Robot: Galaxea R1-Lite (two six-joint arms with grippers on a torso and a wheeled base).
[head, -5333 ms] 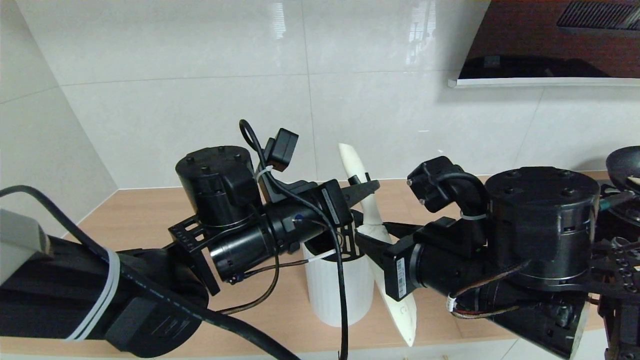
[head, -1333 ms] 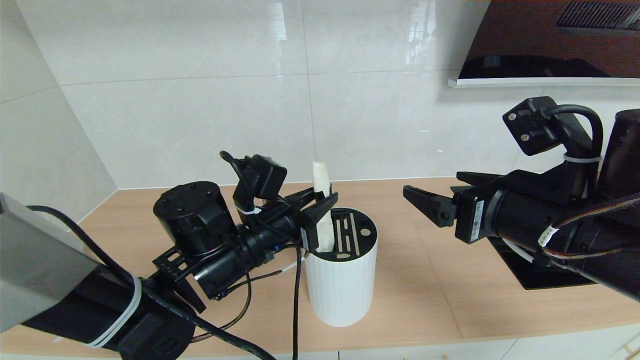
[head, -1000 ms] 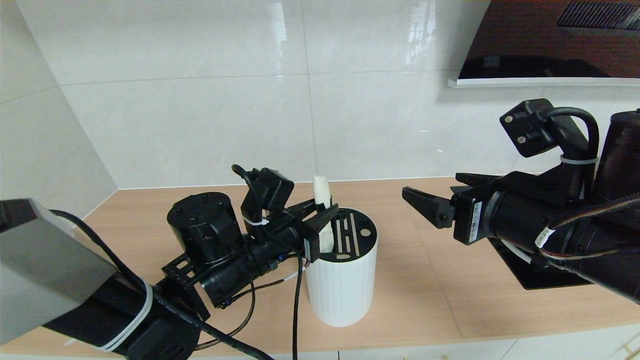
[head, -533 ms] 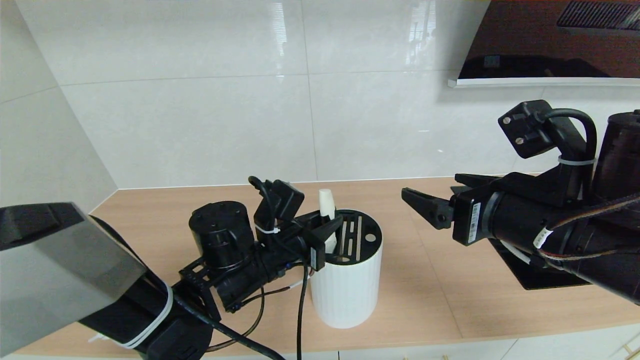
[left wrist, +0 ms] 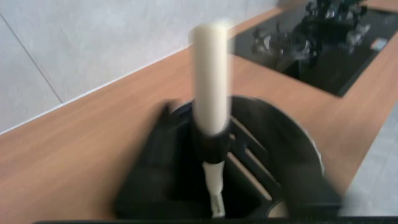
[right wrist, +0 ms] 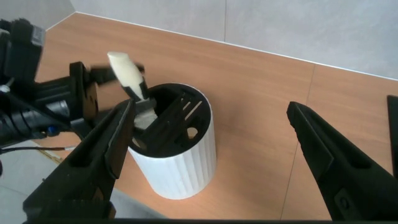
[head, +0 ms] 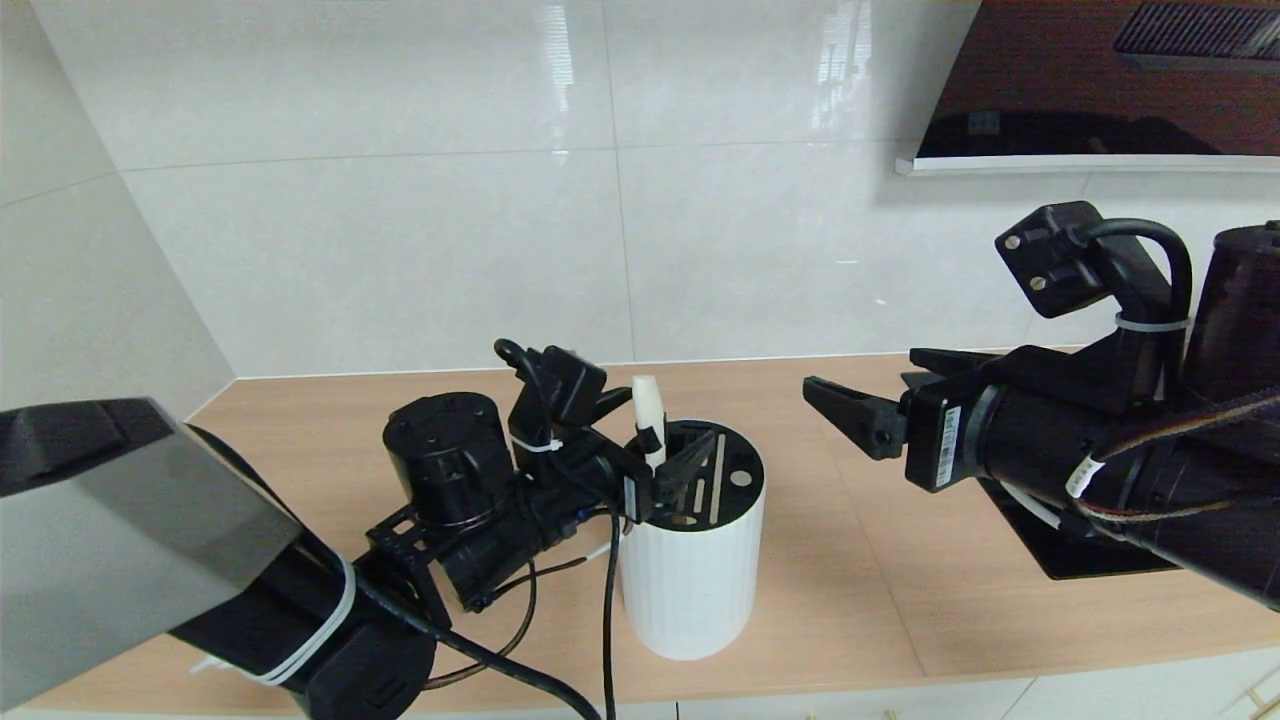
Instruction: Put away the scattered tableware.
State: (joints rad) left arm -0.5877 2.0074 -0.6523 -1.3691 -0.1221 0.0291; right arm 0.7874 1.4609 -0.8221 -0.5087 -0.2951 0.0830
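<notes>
A white ribbed knife block (head: pixel 692 560) with a black slotted top stands on the wooden counter (head: pixel 300 430). A knife is sunk into one of its slots, with only the cream handle (head: pixel 647 403) sticking up. My left gripper (head: pixel 652 432) sits over the block top, open, its fingers spread on either side of the handle and apart from it. The left wrist view shows the handle (left wrist: pixel 211 81) upright between the wide fingers of the left gripper (left wrist: pixel 227 155). My right gripper (head: pixel 862 370) hangs open and empty to the right of the block (right wrist: pixel 177 162).
A black cooktop (head: pixel 1060 555) lies on the counter to the right, with dark cookware (left wrist: pixel 329 18) on it. A dark range hood (head: pixel 1100 80) hangs above. The tiled wall stands close behind, and the counter's front edge runs just before the block.
The right gripper let go of the knife and drew back to the right. The left gripper lowered the knife into the block, and its fingers have now spread off the handle.
</notes>
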